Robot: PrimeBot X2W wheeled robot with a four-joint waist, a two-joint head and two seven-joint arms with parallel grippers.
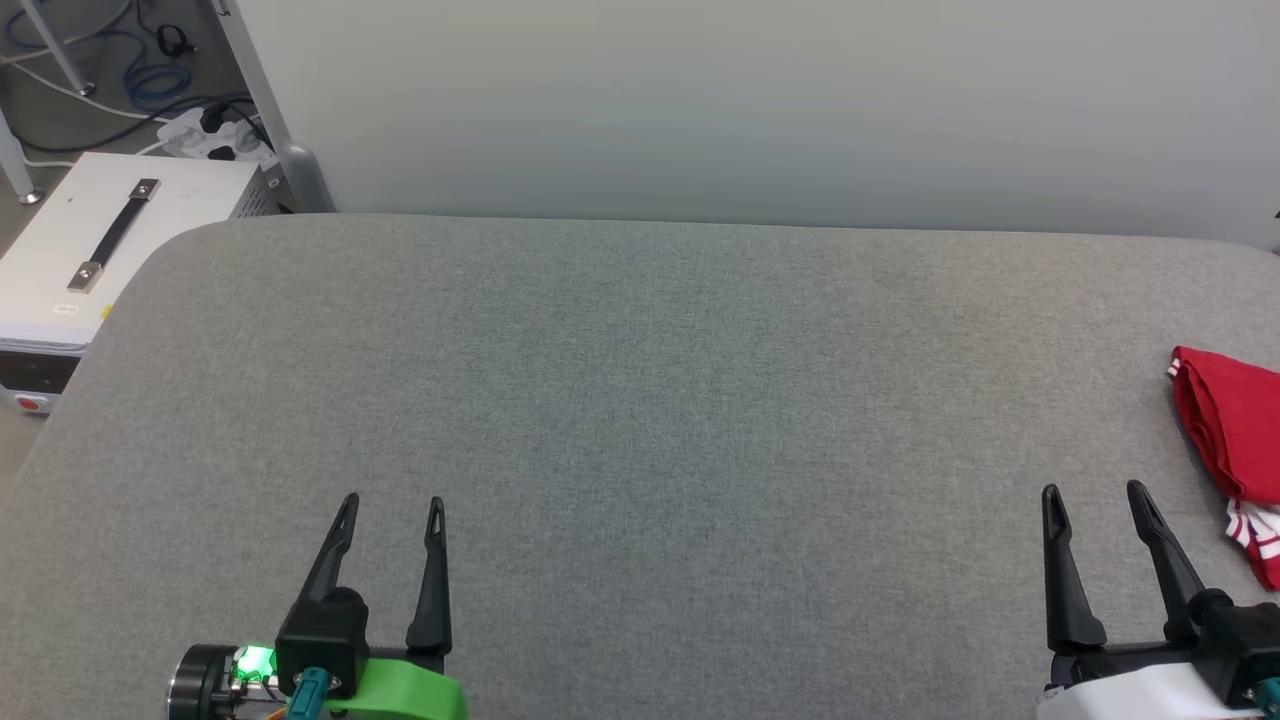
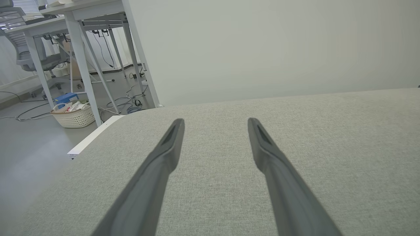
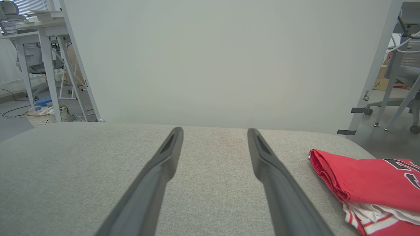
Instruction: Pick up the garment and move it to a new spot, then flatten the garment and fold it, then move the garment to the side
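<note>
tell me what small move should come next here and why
Probably close both grippers where they are, as the shirt is already folded and set aside. The shirt lies in layers at the right edge of the table, apart from both grippers and nearer the right one. The left gripper and the right both stand open and empty, so nothing needs releasing first.
</note>
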